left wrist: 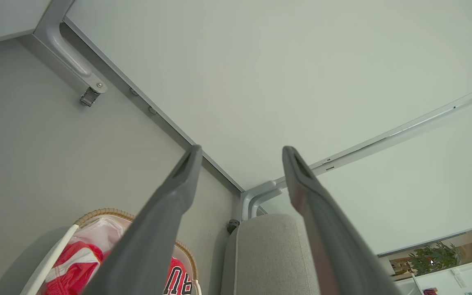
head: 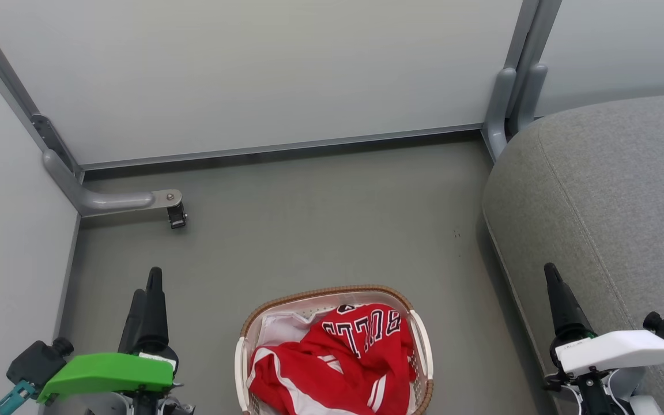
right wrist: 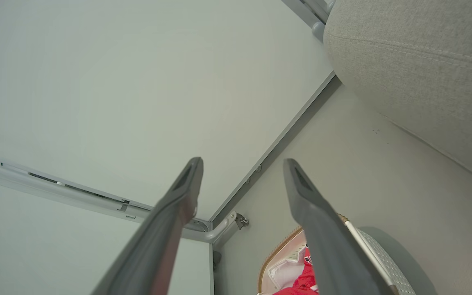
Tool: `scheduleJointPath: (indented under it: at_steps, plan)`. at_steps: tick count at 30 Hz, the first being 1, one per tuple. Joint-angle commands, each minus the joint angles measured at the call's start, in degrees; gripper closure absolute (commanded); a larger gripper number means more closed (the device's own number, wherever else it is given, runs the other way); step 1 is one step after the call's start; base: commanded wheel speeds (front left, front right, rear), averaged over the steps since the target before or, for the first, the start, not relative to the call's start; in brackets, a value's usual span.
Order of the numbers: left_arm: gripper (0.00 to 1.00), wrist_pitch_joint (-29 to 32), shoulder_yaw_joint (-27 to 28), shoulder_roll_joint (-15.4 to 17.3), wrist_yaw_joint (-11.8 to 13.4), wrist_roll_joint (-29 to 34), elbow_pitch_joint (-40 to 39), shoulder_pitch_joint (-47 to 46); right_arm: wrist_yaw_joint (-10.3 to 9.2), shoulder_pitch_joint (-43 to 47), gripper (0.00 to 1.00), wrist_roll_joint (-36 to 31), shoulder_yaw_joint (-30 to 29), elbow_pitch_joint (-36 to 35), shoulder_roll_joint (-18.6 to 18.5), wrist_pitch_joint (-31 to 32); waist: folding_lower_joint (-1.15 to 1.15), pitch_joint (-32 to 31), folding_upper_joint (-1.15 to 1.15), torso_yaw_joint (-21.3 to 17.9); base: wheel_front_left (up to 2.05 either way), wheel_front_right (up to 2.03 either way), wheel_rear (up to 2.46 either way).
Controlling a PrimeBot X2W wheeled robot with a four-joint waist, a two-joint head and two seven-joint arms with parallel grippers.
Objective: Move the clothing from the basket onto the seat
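Note:
The white basket [head: 326, 291] with a brown woven rim stands on the floor at the bottom centre. Red clothing [head: 343, 357] with white stripes and block letters lies crumpled inside it. The big grey seat [head: 608, 190] fills the right side. My left gripper [head: 146, 285] hovers left of the basket, and in the left wrist view it [left wrist: 242, 149] is open and empty above the basket [left wrist: 96, 213] and clothing [left wrist: 70, 272]. My right gripper [head: 557, 288] hangs over the seat's near edge; its own view shows it [right wrist: 242, 162] open and empty.
Pale partition walls close off the back and left. A grey frame foot with a small caster [head: 176, 217] juts onto the floor at the left. A second frame post [head: 505, 109] stands beside the seat. A plain white cloth [head: 283, 331] lies in the basket's back left.

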Motion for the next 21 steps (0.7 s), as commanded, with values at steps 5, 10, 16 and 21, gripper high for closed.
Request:
scheduleJointPath:
  at_steps: [5,10,16,21]
  plan:
    - [0.00,-1.5,-0.9,0.3,0.6,7.4,-1.7,0.7,0.01,0.3,0.00,-7.4,1.1,-1.4,-0.4,-1.5,0.00,0.0,0.00,0.0,0.00,0.00,0.00]
    - [0.00,-2.3,-1.8,0.3,0.8,12.4,-1.8,1.4,0.01,0.5,0.00,-12.3,2.0,-0.9,-0.5,-2.4,0.00,-0.1,0.00,0.0,0.00,0.00,0.00]
    - [0.00,-3.4,-2.7,0.4,1.1,17.8,-1.2,2.4,0.01,0.7,0.00,-17.8,3.0,-0.6,-0.5,-3.5,0.00,-0.1,0.00,0.0,0.00,0.00,0.00]
    - [0.00,-4.2,-3.3,0.4,1.4,21.6,-0.8,2.6,0.01,0.8,0.00,-21.6,3.6,-0.6,-0.5,-4.3,0.00,0.0,0.00,0.0,0.00,0.00,0.00]
